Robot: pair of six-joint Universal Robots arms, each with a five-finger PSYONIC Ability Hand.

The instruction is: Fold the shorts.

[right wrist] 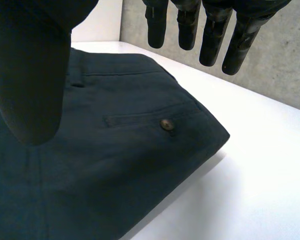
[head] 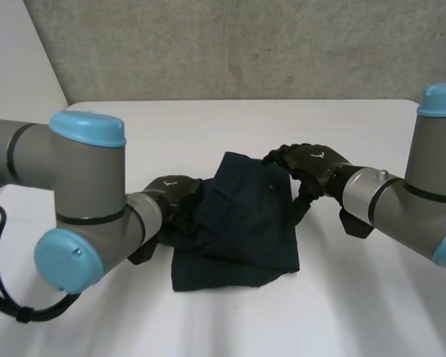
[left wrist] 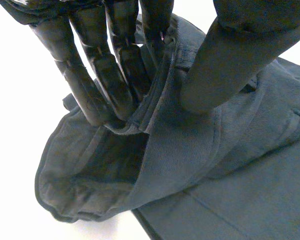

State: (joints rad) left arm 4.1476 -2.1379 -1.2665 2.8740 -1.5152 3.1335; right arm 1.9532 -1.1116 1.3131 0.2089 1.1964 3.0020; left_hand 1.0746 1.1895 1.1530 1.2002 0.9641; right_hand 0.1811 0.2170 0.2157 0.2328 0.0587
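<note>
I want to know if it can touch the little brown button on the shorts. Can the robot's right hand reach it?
Probably yes. The right hand hangs open just over the shorts, and the button lies bare on top of the cloth, under the hand. Nothing covers it or stands in the way.

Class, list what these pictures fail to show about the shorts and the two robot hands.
- Head view: the back of the left robot hand covers its fingers, hiding its hold on the shorts.
- Left wrist view: the shorts run past the frame edge.
- Right wrist view: the right robot hand's thumb blocks the cloth behind it; contact cannot be told.
- Every view: the shorts' underside lies hidden against the table.
</note>
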